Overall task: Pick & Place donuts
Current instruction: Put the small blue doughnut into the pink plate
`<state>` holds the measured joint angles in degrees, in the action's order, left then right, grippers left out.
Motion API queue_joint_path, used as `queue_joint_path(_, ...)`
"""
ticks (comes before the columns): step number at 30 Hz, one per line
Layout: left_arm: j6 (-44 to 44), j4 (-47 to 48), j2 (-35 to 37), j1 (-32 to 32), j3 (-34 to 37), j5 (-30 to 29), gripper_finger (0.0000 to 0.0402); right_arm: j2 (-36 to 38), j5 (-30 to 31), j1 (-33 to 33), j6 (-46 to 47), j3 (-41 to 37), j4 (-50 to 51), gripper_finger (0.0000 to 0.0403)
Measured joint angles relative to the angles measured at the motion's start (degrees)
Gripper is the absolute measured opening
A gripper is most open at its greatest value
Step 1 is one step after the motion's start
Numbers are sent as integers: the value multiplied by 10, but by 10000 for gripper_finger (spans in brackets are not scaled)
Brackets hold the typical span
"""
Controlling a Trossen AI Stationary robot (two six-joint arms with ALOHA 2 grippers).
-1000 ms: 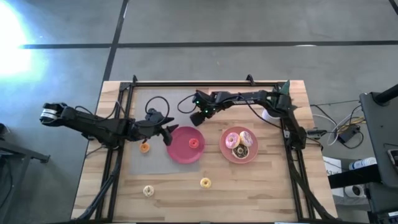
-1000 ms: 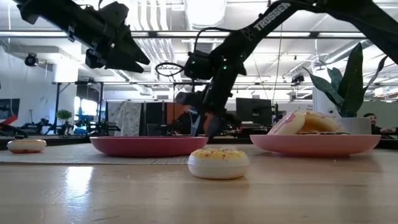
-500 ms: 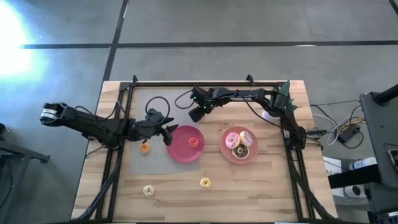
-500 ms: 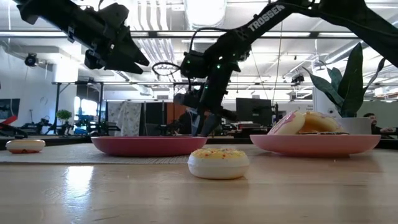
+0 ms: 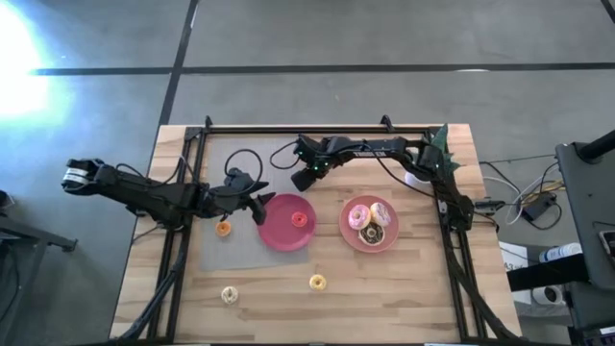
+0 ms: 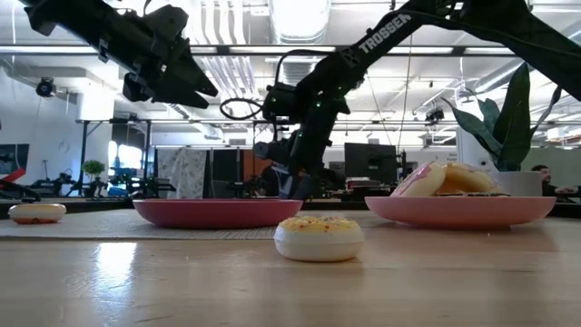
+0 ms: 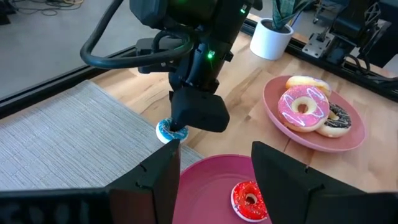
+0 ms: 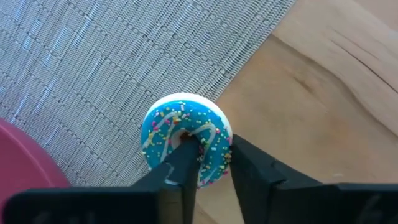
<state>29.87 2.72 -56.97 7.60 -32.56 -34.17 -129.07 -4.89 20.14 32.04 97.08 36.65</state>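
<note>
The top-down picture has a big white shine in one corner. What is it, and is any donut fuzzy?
High view: glare on the floor, off the table. Low view: the sprinkled donut looks sharp; the room behind looks softer. Right wrist view: the blue donut is crisp.

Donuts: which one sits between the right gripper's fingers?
The blue donut at the mat's edge; the right gripper straddles its ring, one finger in the hole.
</note>
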Motion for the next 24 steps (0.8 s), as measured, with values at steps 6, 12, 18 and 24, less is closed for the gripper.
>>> queue_joint_path(6,1,27,0,0,0,0,172,9,-1,-1,-8,0,12,16)
queue_joint_path(12,56,127,15,2,0,2,172,45,1,-25,-39,23,22,13)
queue_joint_path(18,104,199,28,8,0,2,172,52,-38,-79,-64,39,18,13)
queue_joint_path(24,153,253,37,25,0,2,172,52,15,-118,-68,36,1,13)
